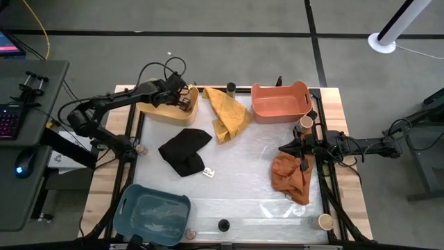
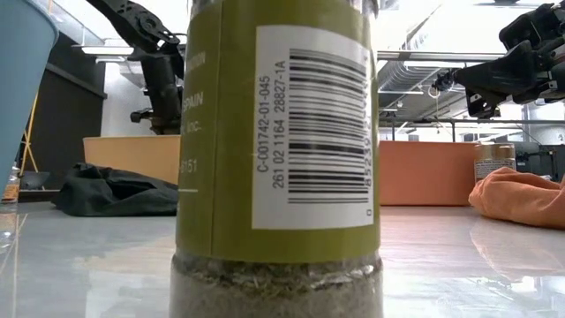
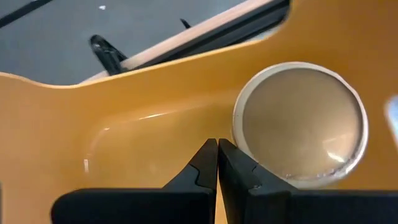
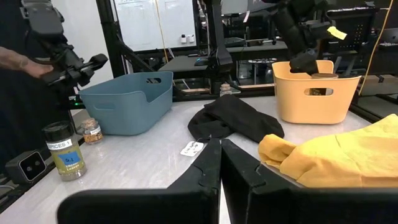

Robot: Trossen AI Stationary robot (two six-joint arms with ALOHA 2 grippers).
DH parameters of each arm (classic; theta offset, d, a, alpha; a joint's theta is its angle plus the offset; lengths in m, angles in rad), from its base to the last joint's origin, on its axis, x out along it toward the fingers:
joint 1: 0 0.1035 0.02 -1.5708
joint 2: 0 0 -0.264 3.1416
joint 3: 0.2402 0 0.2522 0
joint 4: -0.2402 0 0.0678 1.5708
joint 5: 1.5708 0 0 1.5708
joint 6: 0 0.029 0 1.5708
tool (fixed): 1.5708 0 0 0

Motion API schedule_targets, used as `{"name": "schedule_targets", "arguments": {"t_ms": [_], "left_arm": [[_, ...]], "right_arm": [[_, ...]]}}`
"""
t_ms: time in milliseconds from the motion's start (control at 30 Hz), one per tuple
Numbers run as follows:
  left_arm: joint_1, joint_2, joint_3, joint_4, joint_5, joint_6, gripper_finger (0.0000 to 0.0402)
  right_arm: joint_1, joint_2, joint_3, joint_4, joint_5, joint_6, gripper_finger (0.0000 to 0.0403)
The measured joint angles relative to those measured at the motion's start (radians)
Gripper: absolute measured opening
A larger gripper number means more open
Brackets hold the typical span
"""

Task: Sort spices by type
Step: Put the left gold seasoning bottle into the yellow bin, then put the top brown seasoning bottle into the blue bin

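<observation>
My left gripper (image 1: 184,101) is shut and empty inside the yellow bin (image 1: 166,110) at the far left. Its fingertips (image 3: 217,148) are right beside a tan-topped spice jar (image 3: 301,124) standing on the bin's floor; I cannot tell whether they touch it. My right gripper (image 1: 286,148) is shut and empty above the table at the right, beside the orange cloth (image 1: 291,177). Other spice jars stand on the table: by the far edge (image 1: 231,87), beside the orange bin (image 1: 305,123), at the near right (image 1: 325,222) and at the near edge (image 1: 223,225).
An orange bin (image 1: 281,101) stands at the far right and a blue bin (image 1: 152,212) at the near left. A black cloth (image 1: 184,151) and a yellow cloth (image 1: 227,112) lie mid-table. A person's hand (image 4: 31,65) shows beyond the blue bin.
</observation>
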Motion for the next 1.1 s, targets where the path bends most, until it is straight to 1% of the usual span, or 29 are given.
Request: {"name": "schedule_targets", "arguments": {"t_ms": [433,500,567,700,800,867,1000,1100], "left_arm": [[-0.075,-0.008,0.000,0.036,0.014,-0.024,0.0000],[-0.078,-0.022,0.000,0.029,0.008,-0.025,0.0000],[-0.075,-0.044,0.000,0.004,-0.019,-0.031,0.0000],[-0.060,-0.111,0.000,-0.055,-0.051,-0.040,0.0000],[-0.059,-0.177,0.000,-0.113,-0.052,-0.042,0.0000],[-0.068,-0.229,0.000,-0.174,-0.029,-0.042,0.0000],[-0.125,-0.317,0.000,-0.382,0.061,-0.060,0.0000],[-0.197,-0.346,0.001,-0.565,0.149,-0.132,0.0000]], "right_arm": [[0.000,0.000,0.000,0.000,0.000,0.000,0.0000],[0.000,0.000,0.000,0.000,0.000,0.000,0.0000],[0.000,0.000,0.000,0.000,0.000,0.000,0.0000],[0.000,0.000,0.000,0.000,0.000,0.000,0.0000],[0.000,0.000,0.000,0.000,0.000,0.000,0.0000],[0.000,0.000,0.000,0.000,0.000,0.000,0.0000],[0.000,0.000,0.000,0.000,0.000,0.000,0.0000],[0.000,0.000,0.000,0.000,0.000,0.000,0.0000]]}}
